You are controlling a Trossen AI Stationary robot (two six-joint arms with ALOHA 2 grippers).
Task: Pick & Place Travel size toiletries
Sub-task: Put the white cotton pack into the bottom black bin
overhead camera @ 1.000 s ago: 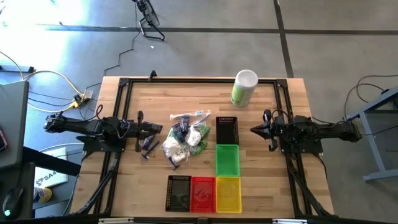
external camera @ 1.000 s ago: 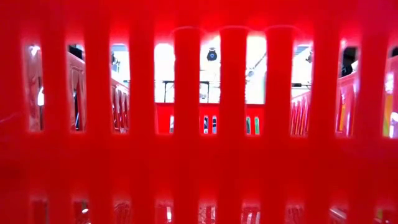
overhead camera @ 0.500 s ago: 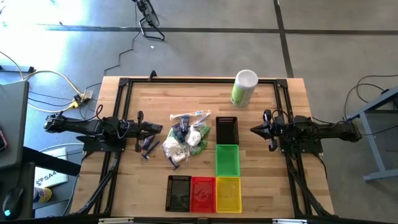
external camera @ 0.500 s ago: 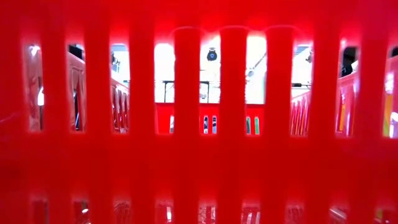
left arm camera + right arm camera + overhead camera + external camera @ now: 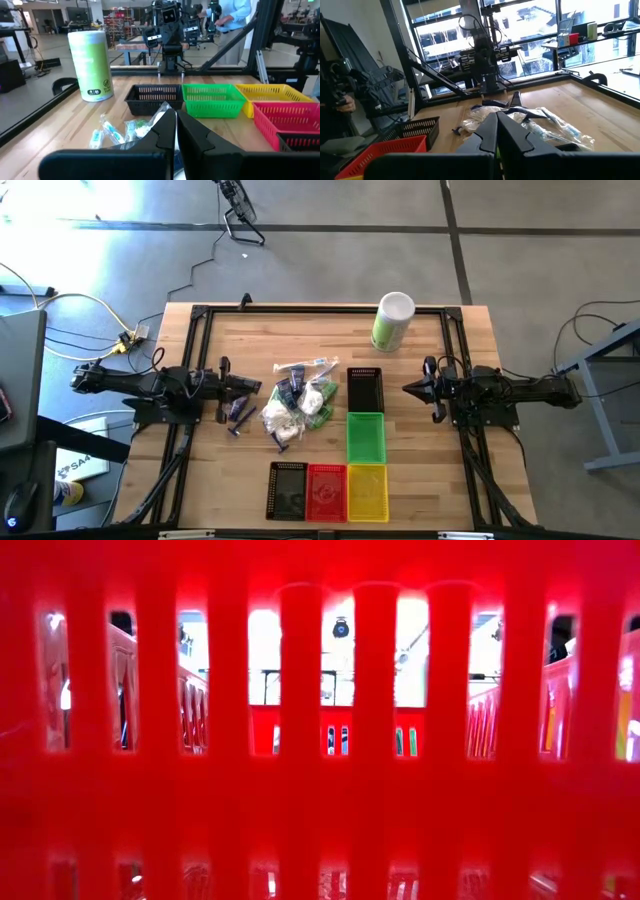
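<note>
The travel size toiletries [image 5: 297,402] lie in a loose pile mid-table: white pouches, dark blue tubes, small green bottles and clear-wrapped sticks. They also show in the left wrist view [image 5: 131,129] and the right wrist view [image 5: 532,121]. Two blue items lie apart, left of the pile. My left gripper [image 5: 257,387] hovers shut and level just left of the pile, touching nothing. My right gripper [image 5: 407,389] hovers shut and level to the right, beyond a black basket [image 5: 365,388].
A green basket [image 5: 366,437] sits near the black one. A second black basket [image 5: 289,490], a red basket [image 5: 326,492] and a yellow basket [image 5: 367,492] line the near edge. A green-and-white canister [image 5: 393,321] stands far back. The red basket's wall [image 5: 320,720] fills the low view.
</note>
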